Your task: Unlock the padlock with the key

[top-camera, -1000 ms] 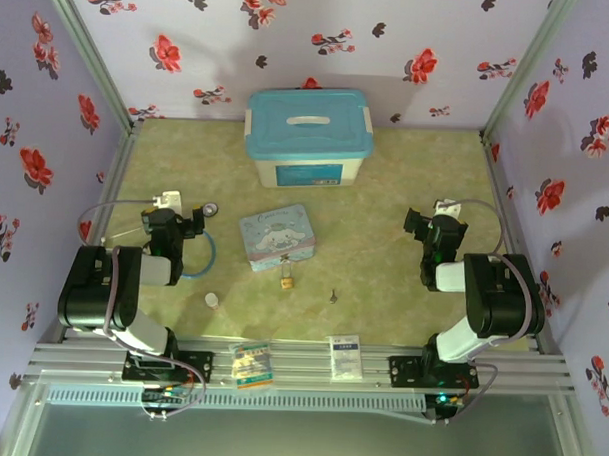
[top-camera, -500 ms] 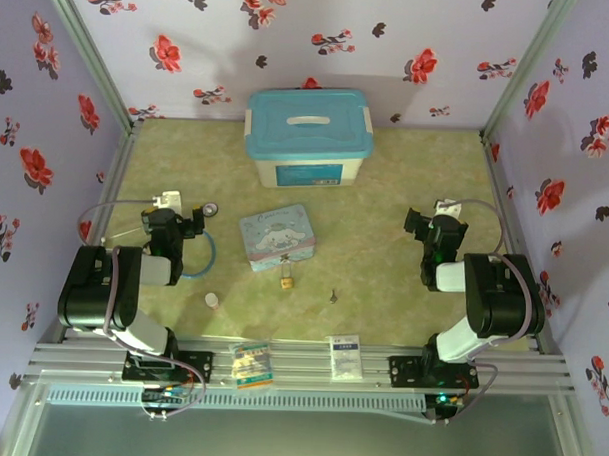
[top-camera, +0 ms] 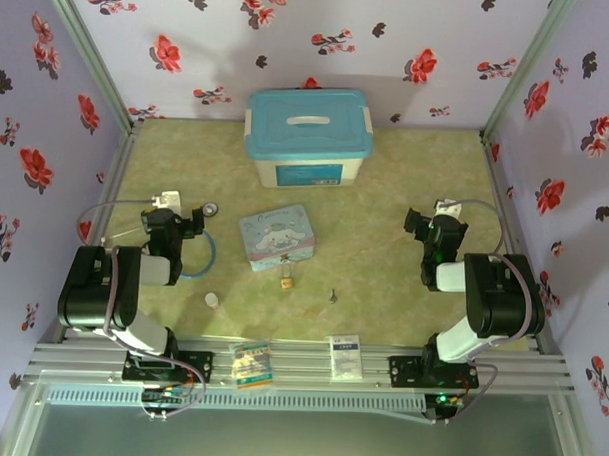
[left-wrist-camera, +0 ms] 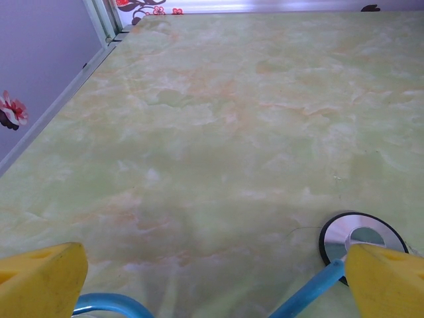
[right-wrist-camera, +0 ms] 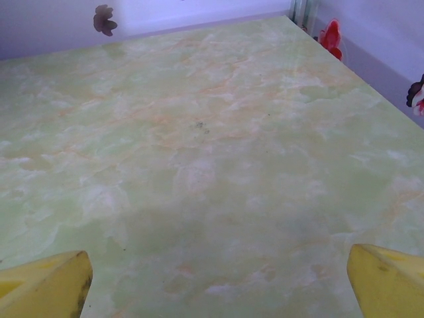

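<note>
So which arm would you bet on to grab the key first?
Probably the right. The key lies to the right of the padlock, closer to the right gripper, which is open. The left gripper sits farther off.

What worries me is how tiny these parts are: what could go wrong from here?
1. The key is a thin speck on the table; a grasp may well push it along rather than lift it.
2. The padlock lies close to the cartoon tin, so an arm reaching for it could bump the tin.
</note>
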Tool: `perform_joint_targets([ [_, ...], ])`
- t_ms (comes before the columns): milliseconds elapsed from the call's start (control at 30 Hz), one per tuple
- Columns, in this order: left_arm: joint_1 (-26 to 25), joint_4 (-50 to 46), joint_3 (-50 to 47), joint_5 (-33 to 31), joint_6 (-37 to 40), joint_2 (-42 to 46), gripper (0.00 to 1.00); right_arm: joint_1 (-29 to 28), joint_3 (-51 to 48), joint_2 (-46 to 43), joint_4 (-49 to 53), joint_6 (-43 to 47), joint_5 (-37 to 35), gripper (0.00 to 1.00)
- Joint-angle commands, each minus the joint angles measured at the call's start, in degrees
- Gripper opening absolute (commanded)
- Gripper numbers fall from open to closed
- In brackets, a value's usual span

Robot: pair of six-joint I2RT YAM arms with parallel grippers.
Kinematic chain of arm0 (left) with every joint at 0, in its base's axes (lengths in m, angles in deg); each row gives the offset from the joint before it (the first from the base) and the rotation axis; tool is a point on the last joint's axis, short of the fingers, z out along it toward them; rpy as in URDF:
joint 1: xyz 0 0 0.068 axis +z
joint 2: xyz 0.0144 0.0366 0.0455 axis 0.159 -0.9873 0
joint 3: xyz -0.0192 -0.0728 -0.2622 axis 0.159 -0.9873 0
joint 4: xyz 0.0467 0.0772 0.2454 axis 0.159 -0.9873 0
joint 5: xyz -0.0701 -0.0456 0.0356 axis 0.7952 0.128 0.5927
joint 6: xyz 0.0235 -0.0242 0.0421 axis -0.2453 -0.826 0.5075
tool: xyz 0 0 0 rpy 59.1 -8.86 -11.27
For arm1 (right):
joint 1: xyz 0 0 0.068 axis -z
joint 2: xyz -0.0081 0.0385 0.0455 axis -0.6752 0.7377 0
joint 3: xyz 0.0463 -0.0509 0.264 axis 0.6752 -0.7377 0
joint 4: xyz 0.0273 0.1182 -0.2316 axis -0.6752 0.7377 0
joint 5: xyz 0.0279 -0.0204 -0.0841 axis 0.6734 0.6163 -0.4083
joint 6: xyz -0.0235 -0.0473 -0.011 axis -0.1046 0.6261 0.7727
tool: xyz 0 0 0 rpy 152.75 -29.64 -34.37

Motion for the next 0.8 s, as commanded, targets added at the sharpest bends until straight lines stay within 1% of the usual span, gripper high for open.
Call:
perform_joint_targets([
  [0,0.8,0.5,0.6,0.5,-0.4,3.0,1.0,0.3,1.2,-1.8,1.3,0.7,0.7,0.99],
  [67,0.8,-5.2,1.6,-1.0,-0.4,8.2,1.0,0.3,1.1,-4.9,3.4,0.7,0.0,0.99],
  [100,0.8,-9.7,3.1,-2.3,-2.2,10.8,1.0,0.3,1.6,-7.1,6.5,0.8,0.0,0.99],
  [133,0.7,-14.2,4.7,-2.6,-2.4,12.9,1.0,0.2,2.4,-9.2,9.9,0.8,-0.1,0.99],
  [233,0.8,-17.3,6.4,-1.8,-5.7,17.7,1.0,0.2,5.2,-15.6,20.0,-2.6,-2.1,0.99],
  [300,0.8,-19.0,7.4,-1.5,-9.1,19.1,1.0,0.2,6.0,-19.5,24.2,-5.6,-0.8,0.99],
  [367,0.8,-27.1,10.8,-0.6,-14.0,20.6,1.0,0.2,7.9,-23.0,31.0,-9.5,2.4,0.99],
  [433,0.8,-36.0,14.8,2.1,-20.7,22.5,1.0,0.3,11.2,-25.4,39.3,-13.0,8.1,0.99],
  [467,0.8,-38.0,15.9,5.2,-22.2,23.1,1.0,0.3,12.9,-25.6,43.2,-14.9,9.2,0.99],
  [533,0.8,-37.9,16.2,12.7,-25.7,25.1,1.0,0.8,16.4,-25.5,51.8,-19.7,10.6,0.99],
  [567,0.8,-36.8,15.6,15.1,-27.7,26.1,1.0,1.2,17.4,-25.2,54.2,-21.1,12.4,0.99],
  [633,0.8,-33.7,12.8,17.8,-32.9,29.1,1.0,1.9,19.0,-24.7,58.1,-23.0,17.8,0.99],
  [667,0.8,-33.6,12.0,18.8,-34.6,30.5,1.0,1.9,19.1,-24.7,58.8,-23.6,20.3,0.99],
  [700,0.8,-34.9,11.6,20.0,-36.6,32.0,1.0,1.8,18.8,-24.6,58.4,-24.0,25.3,0.99],
  [733,0.7,-37.2,11.7,21.5,-38.2,33.5,1.0,1.1,18.0,-24.6,57.9,-24.8,28.6,0.99],
  [767,0.3,-39.3,11.9,22.9,-39.1,34.9,1.0,-0.2,17.8,-24.6,58.3,-25.5,29.5,0.99],
])
